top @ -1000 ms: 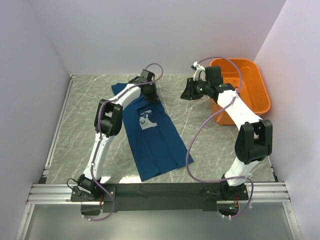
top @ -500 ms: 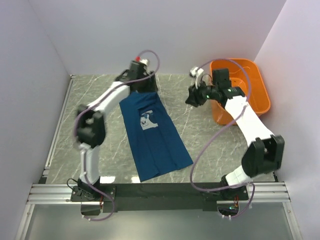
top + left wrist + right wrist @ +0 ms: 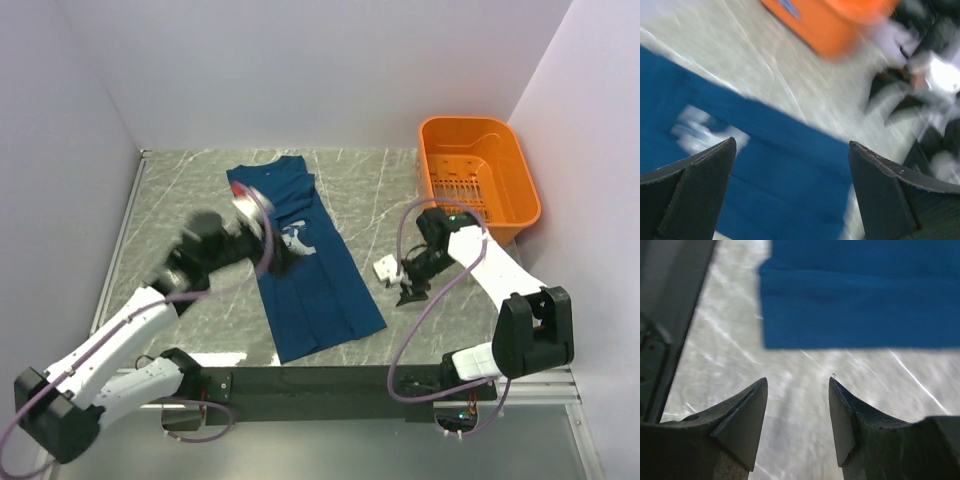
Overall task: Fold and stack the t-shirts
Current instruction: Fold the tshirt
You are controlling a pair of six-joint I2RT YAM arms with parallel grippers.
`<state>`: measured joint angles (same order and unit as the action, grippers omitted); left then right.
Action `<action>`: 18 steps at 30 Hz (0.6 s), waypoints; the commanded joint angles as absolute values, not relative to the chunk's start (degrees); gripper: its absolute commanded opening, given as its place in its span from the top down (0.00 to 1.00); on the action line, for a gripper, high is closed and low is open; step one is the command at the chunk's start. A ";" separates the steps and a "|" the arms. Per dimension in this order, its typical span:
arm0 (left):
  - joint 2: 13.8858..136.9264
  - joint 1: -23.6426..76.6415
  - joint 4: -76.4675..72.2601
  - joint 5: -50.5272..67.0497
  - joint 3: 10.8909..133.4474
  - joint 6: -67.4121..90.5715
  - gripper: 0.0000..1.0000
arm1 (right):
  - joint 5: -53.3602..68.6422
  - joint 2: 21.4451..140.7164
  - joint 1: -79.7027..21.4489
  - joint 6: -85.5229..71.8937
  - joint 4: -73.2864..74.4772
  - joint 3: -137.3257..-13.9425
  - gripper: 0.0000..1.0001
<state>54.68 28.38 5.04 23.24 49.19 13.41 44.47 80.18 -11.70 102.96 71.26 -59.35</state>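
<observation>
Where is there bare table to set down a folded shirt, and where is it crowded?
Free: the table between t-shirt and basket toward the back, and the far-left corner beside the t-shirt. Crowded: the left pincer over the t-shirt's middle, and the right pincer just right of it.

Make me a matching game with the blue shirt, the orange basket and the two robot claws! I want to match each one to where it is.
Things:
1. dark navy-blue cotton t-shirt
2. orange plastic basket
3. left gripper
4. right gripper

Places:
A. open, over bare grey marble table just right of the shirt
B. at the far right corner
C. lying flat in the middle
D. open, over the blue cloth

Pairs: 1-C, 2-B, 3-D, 4-A
</observation>
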 commanded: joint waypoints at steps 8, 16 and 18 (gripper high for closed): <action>49.02 75.99 15.79 0.20 38.67 23.71 0.01 | 44.21 77.16 -17.49 110.74 73.56 -50.80 0.41; 65.20 89.39 24.44 -17.32 42.10 31.73 0.09 | 44.47 77.78 -16.52 109.43 73.48 -51.06 0.41; 69.86 88.16 25.83 -18.63 42.88 34.00 0.11 | 44.65 77.87 -16.35 108.99 73.56 -51.24 0.41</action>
